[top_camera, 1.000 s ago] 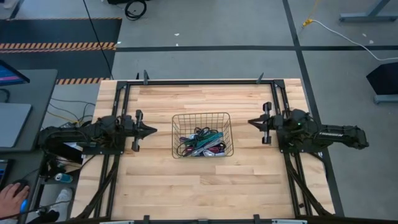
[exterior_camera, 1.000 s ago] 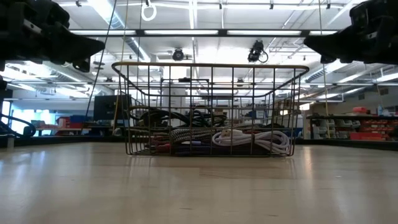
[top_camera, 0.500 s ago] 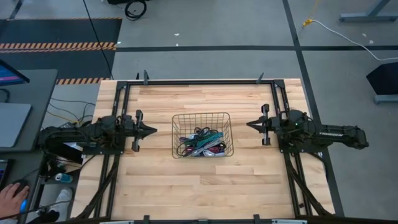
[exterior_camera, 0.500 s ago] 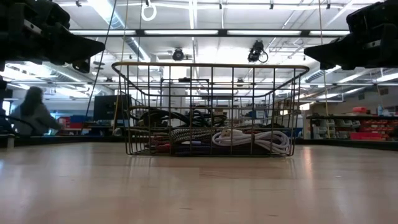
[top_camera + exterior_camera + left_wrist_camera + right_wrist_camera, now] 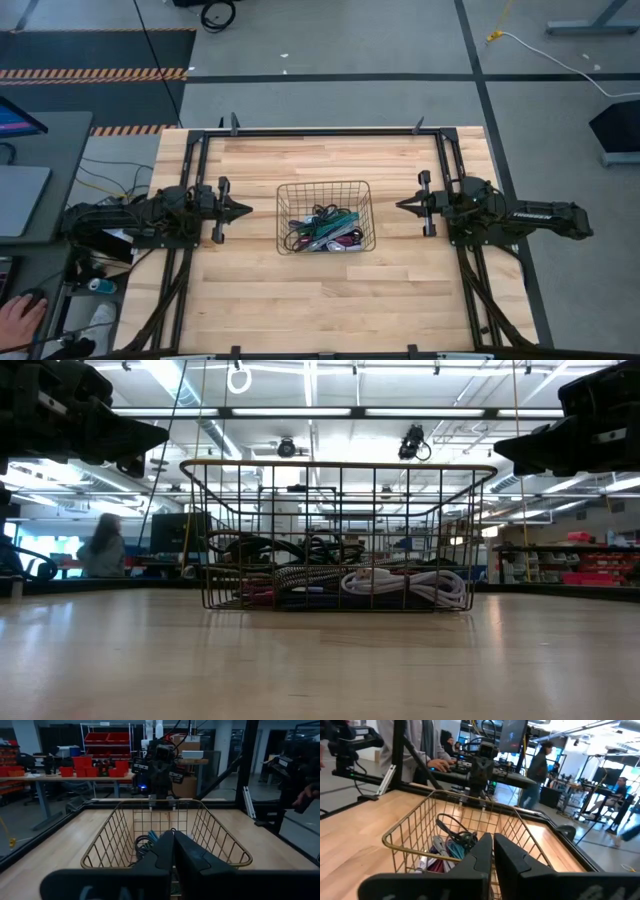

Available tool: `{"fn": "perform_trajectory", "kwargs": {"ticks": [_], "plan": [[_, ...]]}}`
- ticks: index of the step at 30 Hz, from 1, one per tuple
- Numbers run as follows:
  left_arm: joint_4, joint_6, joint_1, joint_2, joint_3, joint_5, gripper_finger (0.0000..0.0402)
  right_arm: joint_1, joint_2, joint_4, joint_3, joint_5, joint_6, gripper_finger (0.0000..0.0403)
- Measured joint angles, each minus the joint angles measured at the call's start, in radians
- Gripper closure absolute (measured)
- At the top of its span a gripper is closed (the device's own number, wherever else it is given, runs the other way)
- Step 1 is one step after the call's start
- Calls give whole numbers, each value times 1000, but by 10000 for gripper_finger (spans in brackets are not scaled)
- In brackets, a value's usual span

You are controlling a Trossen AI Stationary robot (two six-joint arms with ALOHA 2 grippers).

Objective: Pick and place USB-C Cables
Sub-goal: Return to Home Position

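Note:
A wire-mesh basket point(image 5: 323, 216) stands at the table's middle. Several coiled USB-C cable bundles point(image 5: 322, 230) lie in a heap on its floor, in black, green, magenta and pale grey; the low view shows a white coil point(image 5: 405, 585) and a braided one. My left gripper point(image 5: 247, 210) hovers left of the basket, shut, pointing at it. My right gripper point(image 5: 400, 205) hovers right of the basket, shut, also pointing at it. Both are above the table and apart from the basket. In each wrist view the shut fingers point(image 5: 172, 851) point(image 5: 490, 851) point at the basket.
Bare wood table point(image 5: 320, 300) lies all around the basket, bounded by a black frame rail point(image 5: 320, 132). A person's hand point(image 5: 18, 318) rests at a desk off the table's left. People move in the room beyond.
My right gripper has moved slightly toward the near edge, staying shut. The left arm, basket and cables have kept still. A person walks in the background of the low view.

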Motion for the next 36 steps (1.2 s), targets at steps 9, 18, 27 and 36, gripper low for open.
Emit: {"fn": "perform_trajectory", "kwargs": {"ticks": [9,18,27,36], "plan": [[0,9,0,0,0,0,382,1,0,3,0,-9,36,378],[0,14,0,0,0,0,381,2,0,4,0,-9,36,378],[-1,14,0,0,0,-1,384,101,-55,5,0,-9,36,378],[0,14,0,0,0,-1,381,127,-107,2,0,-10,36,378]]}}
